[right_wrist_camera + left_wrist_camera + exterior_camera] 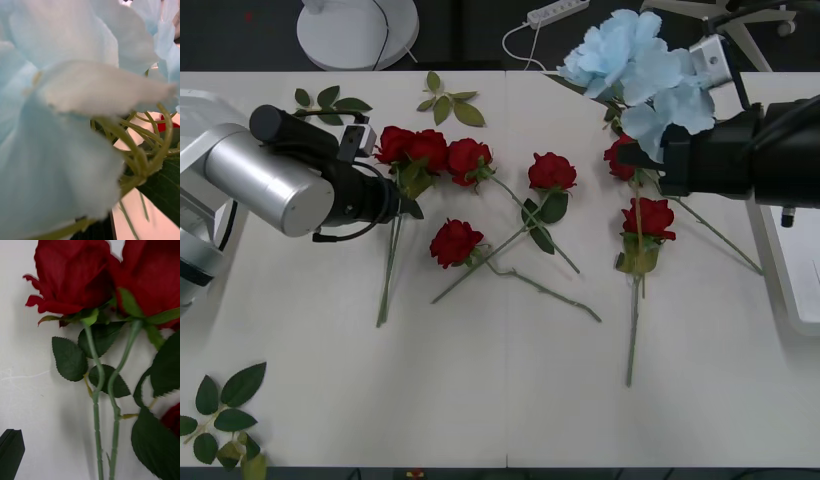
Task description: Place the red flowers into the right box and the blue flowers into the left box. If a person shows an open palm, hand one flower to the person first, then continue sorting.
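On the white counter [510,400] about seven deep-red artificial roses on thin green stems [456,242] lie scattered from nine o'clock through the middle to three o'clock, blooms mostly toward twelve, likely where they were strewn for sorting. The right claw [642,155] reaches in from three o'clock and is closed on the stem of the pale sky-blue hydrangea-like clusters [635,65], which fan out toward one o'clock above it; its wrist view looks straight into the blue petals [67,112] and the forked green stalks beneath, which fits a grip high on the stem, just under the wide head. The left claw [412,208] comes in from nine o'clock and sits right at a pair of roses lying side by side, whose two stems [107,397] run together past one dark finger [11,452]; I cannot tell how wide it stands. A white shallow plastic tray [792,270] shows at the three o'clock edge, its rim just beyond the right arm. Loose green leaf sprigs [225,415] rest at seven and eleven o'clock. The blue cluster probably needs carrying across to the nine o'clock side, where its box should be
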